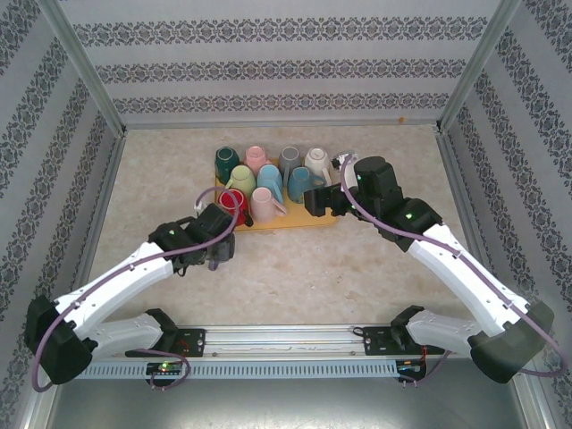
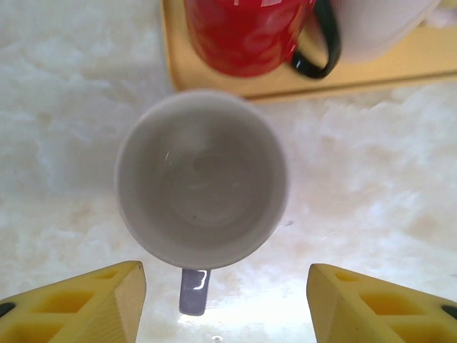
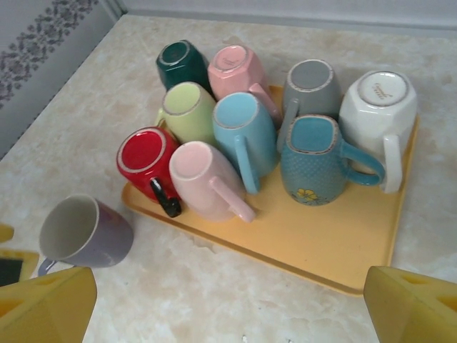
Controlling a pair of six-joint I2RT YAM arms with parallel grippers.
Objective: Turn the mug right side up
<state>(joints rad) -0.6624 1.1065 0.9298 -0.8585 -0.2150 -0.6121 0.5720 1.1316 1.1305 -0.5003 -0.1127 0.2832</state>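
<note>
the purple mug [image 2: 202, 179] stands mouth up just beside the tray [image 2: 400, 66]; left gripper [image 2: 225, 289] spread above it, untouching; right gripper [image 3: 228, 296] spread, empty.

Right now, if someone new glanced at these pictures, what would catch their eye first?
A yellow tray toward the back of the table, packed with nine colourful mugs, all upside down. Off its near-left corner, one lilac mug stands upright alone on the table, with the left gripper open above it.

yellow tray [image 3: 321, 250] on table [image 3: 214, 307] | 9 mugs [image 3: 243, 128] upside dn on tray
</note>
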